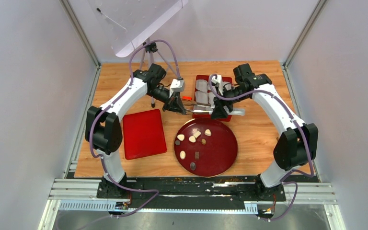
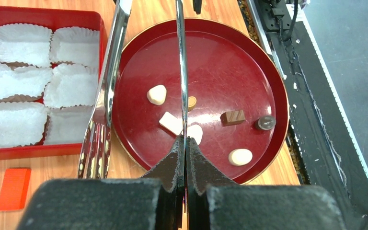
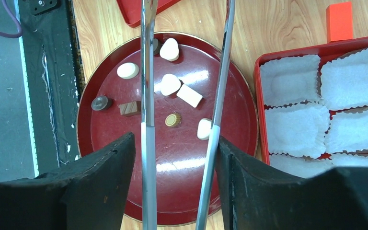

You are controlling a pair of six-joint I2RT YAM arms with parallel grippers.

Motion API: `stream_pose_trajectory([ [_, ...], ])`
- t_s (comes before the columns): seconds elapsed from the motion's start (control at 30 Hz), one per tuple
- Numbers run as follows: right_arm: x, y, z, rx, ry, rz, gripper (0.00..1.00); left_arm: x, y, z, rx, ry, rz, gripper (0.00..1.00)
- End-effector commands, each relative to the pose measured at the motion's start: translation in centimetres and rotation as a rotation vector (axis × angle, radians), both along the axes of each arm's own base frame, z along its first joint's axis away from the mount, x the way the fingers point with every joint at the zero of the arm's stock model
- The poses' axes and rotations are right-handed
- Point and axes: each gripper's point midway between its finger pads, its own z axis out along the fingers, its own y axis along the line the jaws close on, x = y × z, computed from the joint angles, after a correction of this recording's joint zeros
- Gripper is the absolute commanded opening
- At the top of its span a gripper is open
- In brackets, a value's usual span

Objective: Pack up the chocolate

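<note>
While both arms reach inward over the wooden desk (image 1: pixel 258 139), they meet above the far edge of a round dark-red plate (image 3: pixel 182 163). Metal tongs (image 3: pixel 146 72) hang between them, over the plate. The right fingers (image 3: pixel 110 182) stand apart with both tong arms running between them, but they do not grip the tongs yet. The left fingers (image 2: pixel 170 167) are pressed together on the thin edge of one tong arm. The other arm passes just beside them, free.

The chocolate (image 3: pixel 170 84) lies scattered on the plate: several cream-white pieces, a brown square, a dark round one and a small tan disc. Just beyond the plate sits a red box (image 3: pixel 258 96) lined with white crinkled paper cups (image 3: pixel 292 129). A small orange block (image 3: pixel 339 21) lies on the desk beside the box. A flat red lid (image 1: pixel 143 133) lies to the left of the plate.
</note>
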Motion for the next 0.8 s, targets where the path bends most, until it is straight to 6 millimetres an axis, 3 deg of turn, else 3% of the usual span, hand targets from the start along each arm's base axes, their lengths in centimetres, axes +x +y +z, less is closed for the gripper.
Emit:
stream_pose_trajectory([
  [0.0,-0.9,0.1,1.3,0.028,-0.031,0.020,0.62,0.2,-0.7,2.4,-0.102,-0.031,-0.022,0.00],
  [0.33,-0.8,-0.2,1.4,0.028,-0.070,0.001,0.64,0.0,-0.7,2.8,-0.137,0.009,-0.020,0.00],
  [0.5,0.4,-0.7,1.6,0.023,-0.106,-0.063,0.64,-0.1,-0.7,2.9,-0.149,0.015,-0.029,0.00],
  [0.77,0.0,-0.4,1.6,0.054,-0.066,-0.057,0.32,0.0,-0.7,2.2,-0.139,0.017,-0.032,0.00],
])
